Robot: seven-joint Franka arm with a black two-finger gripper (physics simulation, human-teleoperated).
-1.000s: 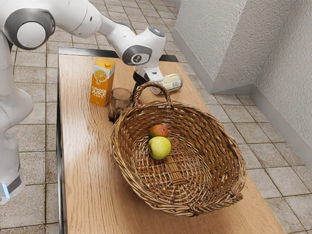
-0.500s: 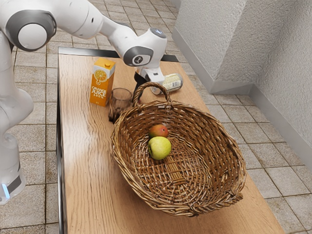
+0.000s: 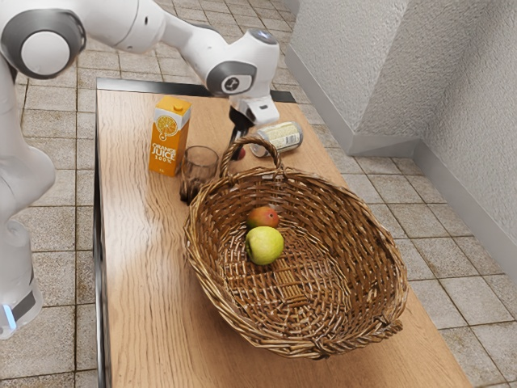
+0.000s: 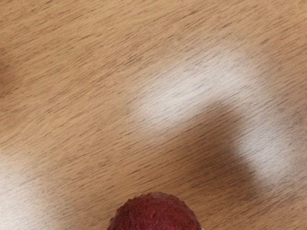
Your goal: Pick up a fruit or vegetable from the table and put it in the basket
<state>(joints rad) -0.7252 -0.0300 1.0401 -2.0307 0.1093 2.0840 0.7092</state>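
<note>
My black gripper [image 3: 237, 144] is just behind the basket's handle in the exterior view, shut on a small dark red fruit [image 3: 241, 153]. In the wrist view the bumpy, lychee-like fruit [image 4: 155, 214] shows at the lower edge, with wooden tabletop beyond it. The large brown wicker basket [image 3: 355, 208] stands on the table [image 3: 145, 275]. Inside it lie a yellow-green apple [image 3: 265, 246] and a red-orange mango [image 3: 262, 217], side by side. The handle partly covers the area around my fingertips.
An orange juice carton [image 3: 170, 136] stands toward the exterior view's left, and a clear brown glass [image 3: 199, 166] stands between it and the basket. A can [image 3: 279, 138] lies on its side behind the handle, close to my hand.
My hand has risen and shifted slightly toward the exterior view's right. The red fruit has come into sight at the fingertips. Basket, apple, mango, carton, glass and can keep their places.
</note>
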